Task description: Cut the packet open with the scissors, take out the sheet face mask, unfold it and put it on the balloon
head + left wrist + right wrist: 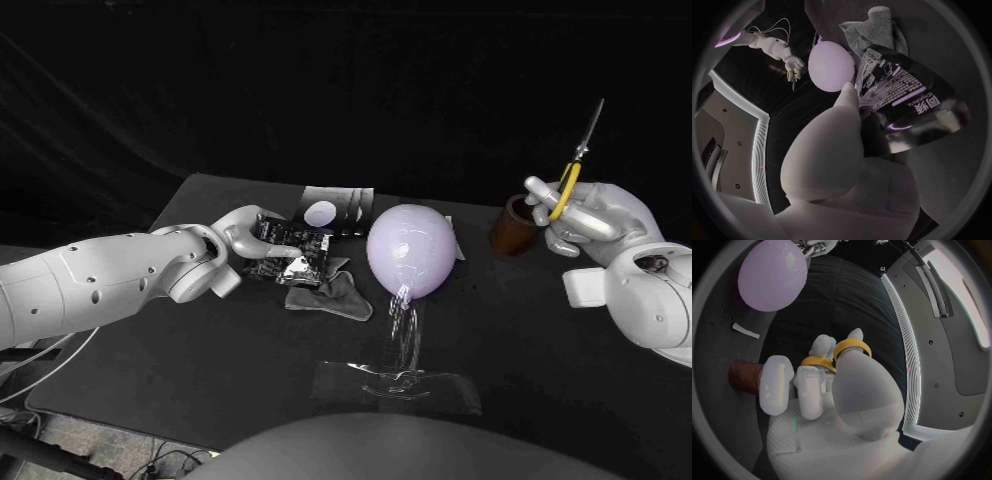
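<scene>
Left robot hand (257, 232) on packet (306, 262) (balloon (408, 250) beside)

We see a brown cylinder (512, 225) standing upright toward the right side of the black table (173, 340); a crumpled grey cloth (329, 296) lies left of its centre.

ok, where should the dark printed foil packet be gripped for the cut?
Probably by its left-side edge, coming from the left, as the left robot hand does: the flat dark printed foil packet then leaves its opposite edge free for the yellow-handled scissors.
</scene>
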You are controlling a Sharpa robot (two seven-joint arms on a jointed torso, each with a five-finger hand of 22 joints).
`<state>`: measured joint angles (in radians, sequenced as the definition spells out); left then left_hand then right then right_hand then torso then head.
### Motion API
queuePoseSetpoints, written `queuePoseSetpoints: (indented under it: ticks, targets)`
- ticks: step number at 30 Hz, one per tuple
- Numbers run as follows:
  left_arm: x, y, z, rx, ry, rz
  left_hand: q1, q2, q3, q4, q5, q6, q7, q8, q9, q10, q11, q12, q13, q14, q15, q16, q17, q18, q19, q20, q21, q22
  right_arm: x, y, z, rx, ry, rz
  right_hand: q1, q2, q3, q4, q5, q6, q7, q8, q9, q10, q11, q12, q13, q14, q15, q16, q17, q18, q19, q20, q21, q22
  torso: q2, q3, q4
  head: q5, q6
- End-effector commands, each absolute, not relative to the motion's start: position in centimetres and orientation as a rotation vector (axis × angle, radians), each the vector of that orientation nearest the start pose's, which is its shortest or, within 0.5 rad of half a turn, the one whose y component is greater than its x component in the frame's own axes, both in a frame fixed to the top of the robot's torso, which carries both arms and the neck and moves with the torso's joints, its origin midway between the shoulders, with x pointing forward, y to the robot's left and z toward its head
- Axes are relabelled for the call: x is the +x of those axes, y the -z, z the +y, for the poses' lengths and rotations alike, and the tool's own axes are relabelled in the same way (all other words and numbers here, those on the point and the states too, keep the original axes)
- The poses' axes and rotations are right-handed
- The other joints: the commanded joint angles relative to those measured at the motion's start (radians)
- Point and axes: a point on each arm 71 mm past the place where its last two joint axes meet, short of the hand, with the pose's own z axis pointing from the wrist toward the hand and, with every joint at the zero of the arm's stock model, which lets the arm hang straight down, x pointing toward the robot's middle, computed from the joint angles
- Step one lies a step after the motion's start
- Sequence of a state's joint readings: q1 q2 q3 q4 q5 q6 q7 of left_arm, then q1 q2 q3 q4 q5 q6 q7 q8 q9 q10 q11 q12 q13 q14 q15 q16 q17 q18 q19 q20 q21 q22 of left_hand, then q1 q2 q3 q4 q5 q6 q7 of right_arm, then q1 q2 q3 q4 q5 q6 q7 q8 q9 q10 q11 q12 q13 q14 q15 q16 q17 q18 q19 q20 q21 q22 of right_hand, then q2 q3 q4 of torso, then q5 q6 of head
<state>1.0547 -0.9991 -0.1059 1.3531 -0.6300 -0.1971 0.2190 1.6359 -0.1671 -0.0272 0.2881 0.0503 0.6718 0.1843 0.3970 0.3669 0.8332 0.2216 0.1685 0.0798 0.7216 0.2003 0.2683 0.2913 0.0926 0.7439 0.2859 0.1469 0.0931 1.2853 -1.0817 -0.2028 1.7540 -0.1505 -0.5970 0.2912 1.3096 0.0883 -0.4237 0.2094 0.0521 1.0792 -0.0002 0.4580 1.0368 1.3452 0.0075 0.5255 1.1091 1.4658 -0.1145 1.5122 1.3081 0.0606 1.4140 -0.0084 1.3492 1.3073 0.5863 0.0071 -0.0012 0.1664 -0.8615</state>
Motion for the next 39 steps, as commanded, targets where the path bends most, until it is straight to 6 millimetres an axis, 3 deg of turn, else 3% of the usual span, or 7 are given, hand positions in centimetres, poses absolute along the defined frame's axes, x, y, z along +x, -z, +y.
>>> queuePoseSetpoints:
  ticks: [1, 2, 8, 15, 26, 28, 39]
  targets:
    - [45.8, 27.6, 33.4, -0.662, 0.973, 1.781, 0.003, 0.005, 0.008, 0.001, 0.0, -0.001, 0.08, 0.003, -0.005, -0.008, 0.006, 0.003, -0.004, -0.023, 0.003, 0.012, 0.006, 0.004, -0.006, 0.002, 0.0, -0.002, 43.6, 18.3, -27.0, 1.053, -1.164, 1.462, 0.145, 0.133, -0.001, -0.006, -0.002, 0.002, -0.007, -0.004, 0.001, 0.155, -0.082, 0.515, 0.001, 0.084, -0.01, 0.002, 0.152, -0.001, 0.003, 0.001, 0.003, 0.119, 0.0, 0.0002, 0.0, 0.0, 0.0]
    - [45.8, 27.6, 33.6, -0.659, 0.973, 1.773, 0.002, -0.001, 0.009, 0.002, 0.0, -0.007, 0.084, 0.003, -0.009, -0.02, 0.009, 0.005, -0.006, -0.059, 0.01, 0.017, 0.009, -0.007, -0.026, 0.004, -0.009, -0.007, 43.6, 18.3, -27.0, 1.054, -1.164, 1.462, 0.145, 0.133, -0.001, -0.006, -0.002, 0.002, -0.007, -0.004, 0.001, 0.155, -0.082, 0.515, 0.001, 0.084, -0.01, 0.002, 0.152, -0.001, 0.003, 0.001, 0.003, 0.119, 0.0, -0.0001, -0.0001, 0.0, 0.0]
    - [46.1, 27.4, 34.1, -0.647, 0.977, 1.748, -0.013, -0.034, -0.002, 0.006, 0.0, -0.039, 0.092, -0.003, -0.021, -0.051, 0.021, 0.006, -0.011, -0.126, 0.023, 0.027, 0.014, -0.019, -0.047, 0.003, -0.015, -0.012, 43.6, 18.4, -27.1, 1.056, -1.163, 1.464, 0.145, 0.133, -0.001, -0.006, -0.002, 0.002, -0.007, -0.004, 0.001, 0.155, -0.082, 0.515, 0.001, 0.084, -0.01, 0.002, 0.152, -0.001, 0.003, 0.001, 0.003, 0.119, 0.0, -0.001, 0.0002, -0.004, -0.001]
    - [46.1, 27.3, 34.2, -0.621, 0.992, 1.747, -0.015, -0.049, -0.012, 0.007, 0.001, -0.055, 0.09, 0.005, -0.026, -0.085, 0.023, 0.008, -0.012, -0.188, 0.032, 0.043, 0.019, -0.019, -0.153, 0.001, -0.042, -0.027, 43.6, 18.5, -27.1, 1.058, -1.161, 1.465, 0.145, 0.133, -0.001, -0.006, -0.002, 0.002, -0.007, -0.004, 0.001, 0.155, -0.082, 0.515, 0.001, 0.084, -0.01, 0.002, 0.152, -0.001, 0.003, 0.001, 0.003, 0.119, 0.0, -0.0005, 0.0008, -0.006, -0.002]
    - [46.1, 27.0, 34.6, -0.59, 1.015, 1.737, -0.001, -0.05, -0.003, 0.007, 0.0, -0.067, 0.05, 0.026, -0.034, -0.122, -0.019, 0.012, -0.013, -0.285, 0.013, 0.043, 0.005, -0.03, -0.376, 0.005, -0.095, -0.051, 43.6, 18.7, -27.2, 1.084, -1.163, 1.47, 0.145, 0.133, -0.001, -0.006, -0.002, 0.002, -0.007, -0.004, 0.001, 0.155, -0.082, 0.515, 0.001, 0.084, -0.01, 0.002, 0.152, -0.001, 0.003, 0.001, 0.003, 0.119, -0.001, 0.0, 0.0, -0.007, -0.002]
    - [46.1, 26.8, 34.7, -0.599, 1.024, 1.729, -0.002, -0.053, -0.005, 0.007, 0.0, -0.07, 0.047, 0.027, -0.036, -0.127, -0.023, 0.011, -0.013, -0.296, 0.037, 0.042, 0.003, -0.029, -0.396, 0.006, -0.1, -0.052, 43.7, 18.8, -27.3, 1.095, -1.163, 1.471, 0.146, 0.134, -0.002, -0.007, -0.002, 0.002, -0.007, -0.005, 0.003, 0.155, -0.082, 0.516, 0.003, 0.083, -0.01, 0.002, 0.152, -0.001, 0.003, 0.001, 0.003, 0.119, -0.001, -0.0006, -0.0005, -0.008, 0.0]
    - [46.7, 25.7, 35.3, -0.614, 1.061, 1.684, 0.006, -0.046, 0.013, 0.006, 0.0, -0.083, 0.033, 0.026, -0.042, -0.141, -0.039, 0.008, -0.013, -0.349, 0.033, 0.024, -0.019, -0.033, -0.429, 0.008, -0.106, -0.054, 43.8, 19.0, -27.4, 1.115, -1.163, 1.478, 0.149, 0.135, -0.003, -0.009, -0.002, 0.002, -0.007, -0.005, 0.003, 0.155, -0.082, 0.516, 0.003, 0.084, -0.01, 0.003, 0.154, -0.001, 0.004, 0.001, 0.005, 0.12, -0.001, -0.0001, -0.0018, -0.011, -0.001]
